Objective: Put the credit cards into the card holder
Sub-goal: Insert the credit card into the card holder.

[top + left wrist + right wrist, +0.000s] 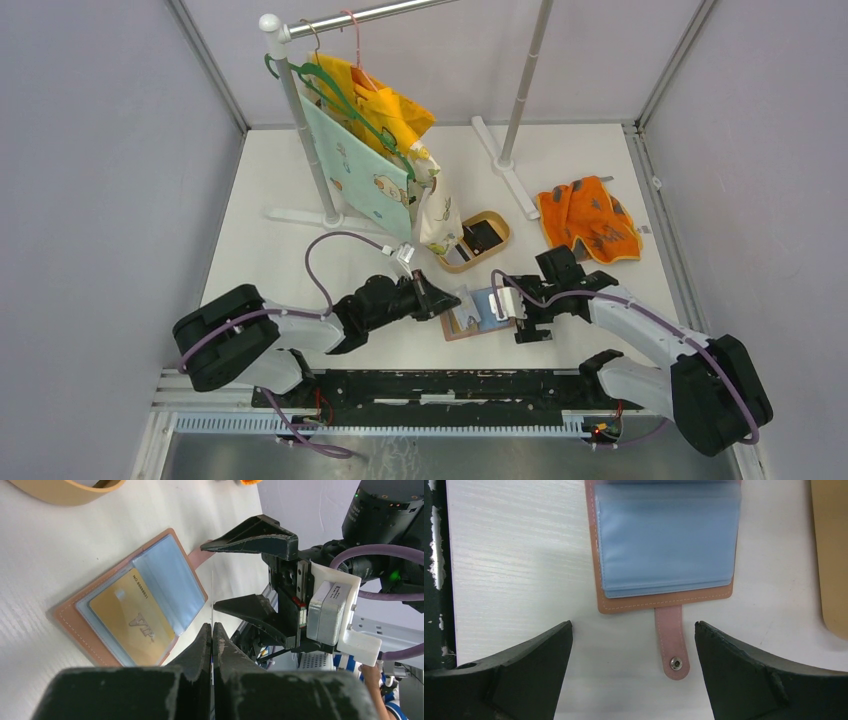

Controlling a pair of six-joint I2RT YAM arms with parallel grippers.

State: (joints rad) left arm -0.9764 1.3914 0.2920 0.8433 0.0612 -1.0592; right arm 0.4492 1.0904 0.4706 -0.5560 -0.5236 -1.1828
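The card holder (478,312) lies open flat on the table (300,260), between the two arms, with a gold card (132,622) already tucked in one pocket. The left gripper (212,628) is pinched tight on a thin card (212,595), seen edge-on right beside it. The right gripper (633,626) hangs over the strap tab (671,640), fingers spread wide and holding nothing. A tan dish (497,222) sits just behind.

walls: pale grey panels (100,150) | table: white, wood-grain (270,180) | rack: white garment rail on table (300,120)
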